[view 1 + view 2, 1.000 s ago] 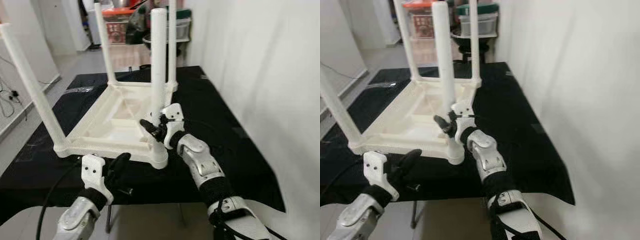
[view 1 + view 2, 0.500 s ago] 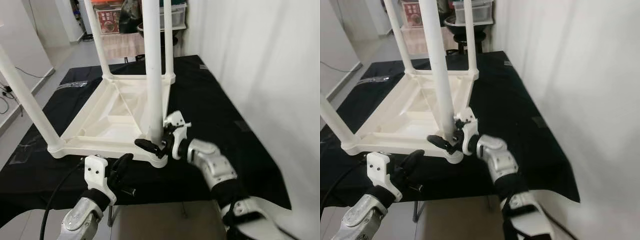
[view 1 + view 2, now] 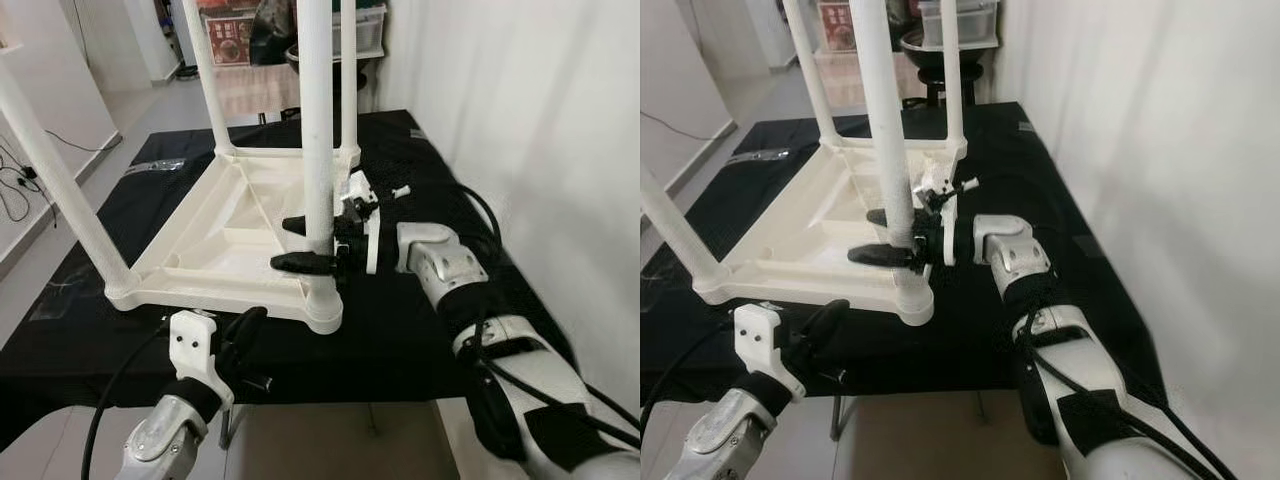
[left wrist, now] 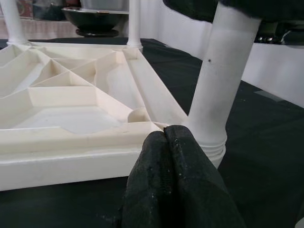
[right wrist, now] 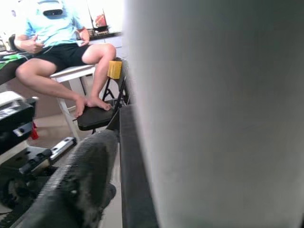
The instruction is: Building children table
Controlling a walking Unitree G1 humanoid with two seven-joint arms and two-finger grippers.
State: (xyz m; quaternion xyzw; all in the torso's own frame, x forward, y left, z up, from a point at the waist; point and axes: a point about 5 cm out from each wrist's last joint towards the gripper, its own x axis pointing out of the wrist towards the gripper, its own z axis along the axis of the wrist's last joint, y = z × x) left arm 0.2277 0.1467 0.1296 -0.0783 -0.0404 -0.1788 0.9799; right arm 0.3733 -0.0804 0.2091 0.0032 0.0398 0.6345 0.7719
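Observation:
A white children's table (image 3: 200, 292) lies upside down on a black-covered worktop (image 3: 420, 320), its legs pointing up. My right gripper (image 3: 281, 242) reaches in from the right and is shut on the near-right leg (image 3: 317, 120) just above its base, one finger (image 3: 305, 263) on the near side and one on the far side. In the right wrist view the pale leg (image 5: 213, 114) looms beside one finger (image 5: 76, 185). My left gripper (image 3: 250, 318) is shut on nothing, low at the worktop's front edge, its tips (image 4: 164, 137) close to the table's near rim by the leg's base (image 4: 211, 142).
A white wall (image 3: 540, 120) runs along the right of the worktop. Storage boxes (image 3: 235, 40) and a dark bowl stand beyond the far end. Cables (image 3: 15, 195) lie on the floor at left. A person sits on a white table in the room.
My right arm has swung out to the right and the wrist has turned, so the fingers now lie level across the leg, slightly higher than before. The left gripper stays put.

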